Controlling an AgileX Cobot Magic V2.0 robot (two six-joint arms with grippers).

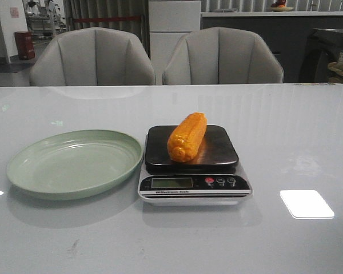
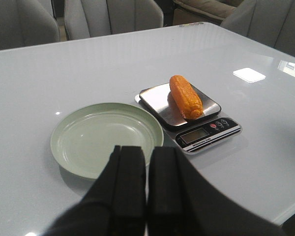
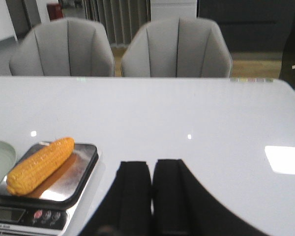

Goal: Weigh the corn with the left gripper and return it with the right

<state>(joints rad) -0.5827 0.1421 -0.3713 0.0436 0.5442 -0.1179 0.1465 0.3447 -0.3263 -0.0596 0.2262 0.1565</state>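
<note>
Tabletop: corn (image 1: 187, 137) on scale (image 1: 193, 165); only wrist views show claws.

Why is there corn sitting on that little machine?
The corn is lying on a kitchen scale to be weighed. Nothing is holding it now. The left gripper and the right gripper are both shut, empty and back from the scale. The green plate beside it is empty.

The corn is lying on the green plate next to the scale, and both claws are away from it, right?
Not quite. The corn is lying on the scale, not on the green plate, which has nothing on it and sits beside the scale. The front view shows this plainly. The rest holds: the left gripper and the right gripper are both away from the corn.
</note>
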